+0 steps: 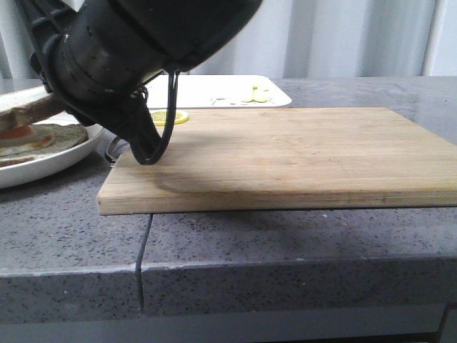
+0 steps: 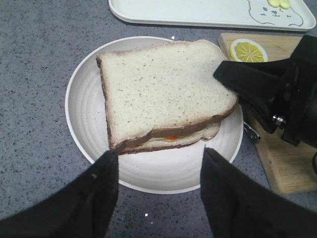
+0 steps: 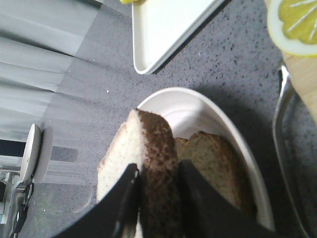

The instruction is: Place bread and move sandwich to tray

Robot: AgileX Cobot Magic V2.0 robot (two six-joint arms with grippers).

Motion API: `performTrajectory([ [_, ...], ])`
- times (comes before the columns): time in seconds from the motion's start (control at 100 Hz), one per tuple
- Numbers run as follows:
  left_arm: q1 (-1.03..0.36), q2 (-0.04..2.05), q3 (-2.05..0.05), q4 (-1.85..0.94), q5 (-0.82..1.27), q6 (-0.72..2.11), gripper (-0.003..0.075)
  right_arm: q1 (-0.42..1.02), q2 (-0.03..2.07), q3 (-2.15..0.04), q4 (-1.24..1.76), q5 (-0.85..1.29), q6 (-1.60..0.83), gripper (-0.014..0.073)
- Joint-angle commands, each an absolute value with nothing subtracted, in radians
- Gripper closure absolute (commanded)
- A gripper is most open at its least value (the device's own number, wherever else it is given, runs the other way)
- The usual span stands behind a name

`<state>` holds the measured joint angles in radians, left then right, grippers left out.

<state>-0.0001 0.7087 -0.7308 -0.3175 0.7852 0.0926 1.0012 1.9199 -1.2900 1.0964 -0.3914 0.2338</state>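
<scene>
Right jaws [image 3: 157, 198] pinching the bread [image 2: 163, 91] by its crust, slice over the egg on the plate [image 2: 84, 106] | left jaws [image 2: 158, 191] spread, empty, just short of the plate | square the slice before you release; tray [image 2: 198, 12] waits just beyond

From my front camera the right arm [image 1: 136, 50] fills the upper left, blurred, and hides the left part of the tray [image 1: 214, 89]. The plate [image 1: 43, 161] is cut off at the left edge. On the left wrist camera the bread [image 2: 163, 87] covers nearly all the egg [image 2: 171, 139]; the board [image 2: 282, 163] runs off the right edge.
</scene>
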Motion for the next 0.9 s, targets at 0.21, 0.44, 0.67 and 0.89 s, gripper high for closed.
performTrajectory([
  [0.21, -0.006, 0.712, -0.767, -0.342, 0.729, 0.096, 0.0363, 1.0, 1.87, -1.325, 1.074, -0.492, 0.215, 0.0188],
  [0.44, -0.006, 0.712, -0.767, -0.342, 0.729, 0.096, 0.0363, 1.0, 1.842, -1.325, 1.074, -0.561, 0.145, 0.0188],
  [0.67, -0.006, 0.712, -0.767, -0.342, 0.729, 0.096, 0.0363, 1.0, 1.739, -1.323, 1.075, -0.592, -0.121, 0.0188],
  [0.89, -0.006, 0.712, -0.767, -0.342, 0.729, 0.096, 0.0363, 1.0, 1.584, -1.316, 1.076, -0.611, -0.622, 0.0188],
])
